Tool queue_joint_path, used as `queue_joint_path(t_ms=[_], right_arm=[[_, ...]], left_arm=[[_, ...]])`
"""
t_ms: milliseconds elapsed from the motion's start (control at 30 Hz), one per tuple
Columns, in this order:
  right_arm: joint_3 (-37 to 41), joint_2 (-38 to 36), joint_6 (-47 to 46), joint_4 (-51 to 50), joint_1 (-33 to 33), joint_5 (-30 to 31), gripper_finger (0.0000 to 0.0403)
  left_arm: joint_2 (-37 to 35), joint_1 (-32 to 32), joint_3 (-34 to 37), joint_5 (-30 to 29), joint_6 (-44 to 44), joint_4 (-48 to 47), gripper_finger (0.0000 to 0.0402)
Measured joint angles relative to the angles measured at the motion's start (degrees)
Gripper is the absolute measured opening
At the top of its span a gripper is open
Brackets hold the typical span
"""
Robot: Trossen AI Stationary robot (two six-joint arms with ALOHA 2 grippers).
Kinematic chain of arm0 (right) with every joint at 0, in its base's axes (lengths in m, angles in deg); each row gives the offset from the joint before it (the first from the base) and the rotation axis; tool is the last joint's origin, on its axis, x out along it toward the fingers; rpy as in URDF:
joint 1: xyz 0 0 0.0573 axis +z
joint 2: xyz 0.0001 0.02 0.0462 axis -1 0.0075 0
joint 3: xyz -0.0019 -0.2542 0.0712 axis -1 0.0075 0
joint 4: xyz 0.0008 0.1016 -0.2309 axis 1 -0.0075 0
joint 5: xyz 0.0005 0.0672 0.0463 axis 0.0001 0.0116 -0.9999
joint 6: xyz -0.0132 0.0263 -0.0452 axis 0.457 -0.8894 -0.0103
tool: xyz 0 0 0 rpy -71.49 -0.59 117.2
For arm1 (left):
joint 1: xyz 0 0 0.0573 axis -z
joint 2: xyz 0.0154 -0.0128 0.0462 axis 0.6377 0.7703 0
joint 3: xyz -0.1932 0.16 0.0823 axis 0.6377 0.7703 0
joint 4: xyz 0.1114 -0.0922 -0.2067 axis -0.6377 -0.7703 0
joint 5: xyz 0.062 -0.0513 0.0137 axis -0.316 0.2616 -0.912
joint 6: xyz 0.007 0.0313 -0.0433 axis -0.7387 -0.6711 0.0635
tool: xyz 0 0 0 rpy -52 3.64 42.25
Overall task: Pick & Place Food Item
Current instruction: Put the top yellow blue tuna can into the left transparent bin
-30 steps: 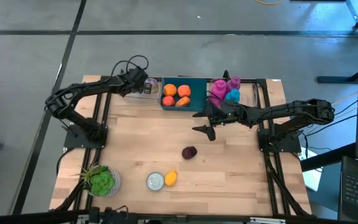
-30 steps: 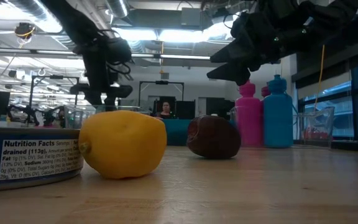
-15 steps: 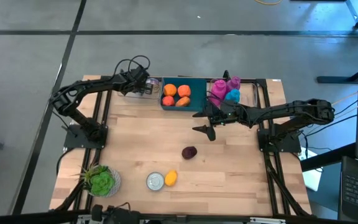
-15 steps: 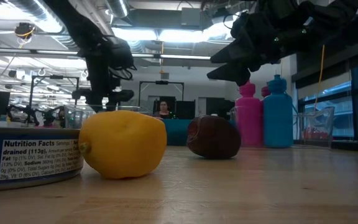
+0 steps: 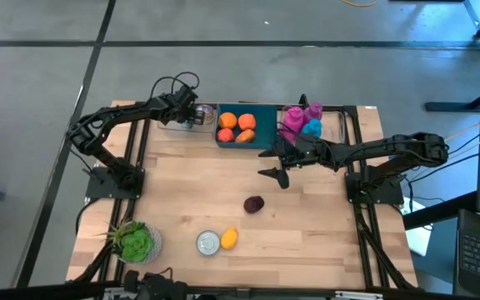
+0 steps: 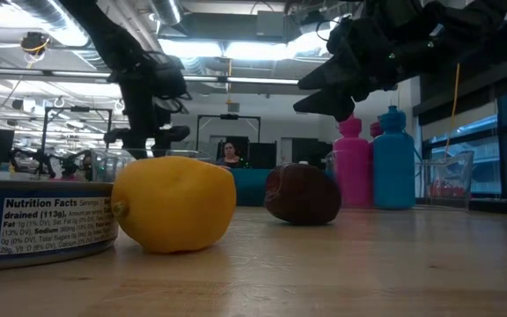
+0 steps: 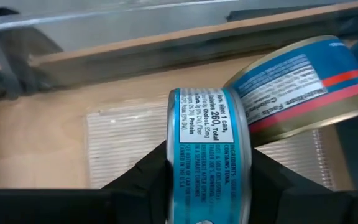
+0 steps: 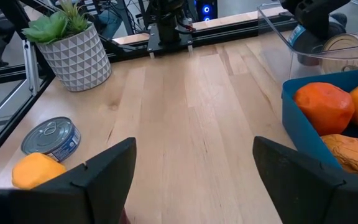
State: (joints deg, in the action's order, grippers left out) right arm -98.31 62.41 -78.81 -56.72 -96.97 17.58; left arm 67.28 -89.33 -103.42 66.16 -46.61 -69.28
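My left gripper [image 5: 192, 115] reaches into the clear bin [image 5: 173, 125] at the table's far left. It is shut on a blue-labelled can [image 7: 210, 143] that stands on its rim. A second can [image 7: 297, 87] lies tilted on the bin's floor just behind it. My right gripper [image 5: 275, 173] hangs open above the table near the teal bin [image 5: 265, 125] and touches nothing. On the table lie a dark fruit [image 5: 254, 204], a lemon [image 5: 229, 238] and another can [image 5: 209, 242]. My left gripper pinches the can between its two fingers [image 7: 148, 177], one on each flat face [image 7: 174, 155]. The fingers slant down from the table's left side. The can stands on edge with its label band facing the wrist camera. The gripper hides its lower edge.
The teal bin holds orange fruits [image 5: 237, 127]. Pink and blue bottles [image 5: 302, 121] stand in a clear bin at the far right. A potted plant [image 5: 136, 242] sits at the near left corner. Bare wood [image 5: 182, 183] lies between the arms.
My left gripper has moved down a little over the clear bin, turning slightly at the wrist, with the can still between its fingers.
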Motion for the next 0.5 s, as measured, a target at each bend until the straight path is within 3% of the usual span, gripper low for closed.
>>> queue_joint_path(t_ms=[500], right_arm=[[0.0,0.0,0.7,0.0,0.0,0.0,0.0322]], left_arm=[[-0.5,-0.1,0.0,1.7,-3.2,0.9,0.0232]])
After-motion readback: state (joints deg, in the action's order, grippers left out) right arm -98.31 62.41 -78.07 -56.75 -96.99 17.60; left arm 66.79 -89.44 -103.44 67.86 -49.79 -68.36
